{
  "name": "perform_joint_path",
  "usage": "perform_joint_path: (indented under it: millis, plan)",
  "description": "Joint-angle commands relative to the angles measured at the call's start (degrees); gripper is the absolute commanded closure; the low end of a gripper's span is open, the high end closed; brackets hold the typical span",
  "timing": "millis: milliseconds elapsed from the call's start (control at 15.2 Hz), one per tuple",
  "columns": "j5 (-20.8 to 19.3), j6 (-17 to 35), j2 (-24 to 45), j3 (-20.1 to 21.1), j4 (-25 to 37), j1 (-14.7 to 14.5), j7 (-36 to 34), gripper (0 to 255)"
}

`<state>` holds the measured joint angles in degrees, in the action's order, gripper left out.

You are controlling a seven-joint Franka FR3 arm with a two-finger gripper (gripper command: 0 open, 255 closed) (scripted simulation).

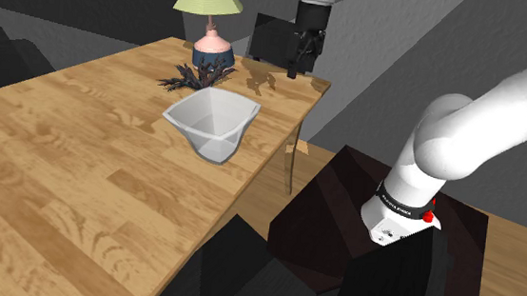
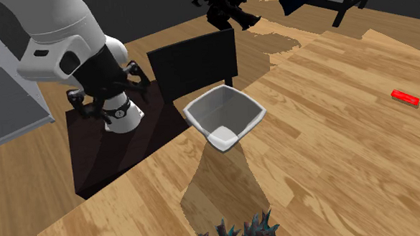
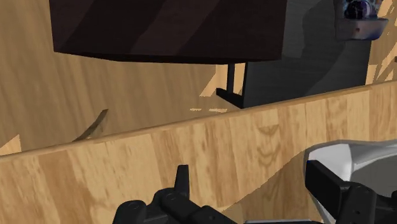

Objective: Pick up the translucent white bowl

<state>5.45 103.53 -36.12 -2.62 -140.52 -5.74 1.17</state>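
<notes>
Bowl (image 1: 211, 121) sits near table (image 1: 80, 158) edge, claw (image 1: 297, 70) apparently well apart.

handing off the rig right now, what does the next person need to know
Gripper: open, empty, high above the table, apart from the bowl.
Bowl: white, upright on the wooden table, near the edge on the stand's side, not touched by the fingers.
Done: nothing grasped yet.
Left: probably line up over one bowl wall, descend, close on it, lift.
</notes>
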Motion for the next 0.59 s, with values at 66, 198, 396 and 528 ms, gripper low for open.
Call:
perform_joint_path:
  millis: [66, 198, 396, 528]
  plan:
    - [4.32, 4.2, 3.92, 0.03, 0.61, -2.3, 0.69, 0]
    - [7.22, 6.9, 6.87, -0.03, 1.41, -3.84, 1.53, 0]
    - [11.76, 10.58, 11.41, -0.1, 3.1, -6.18, 3.16, 0]
    - [14.92, 12.73, 14.47, -0.11, 4.55, -7.71, 4.48, 0]
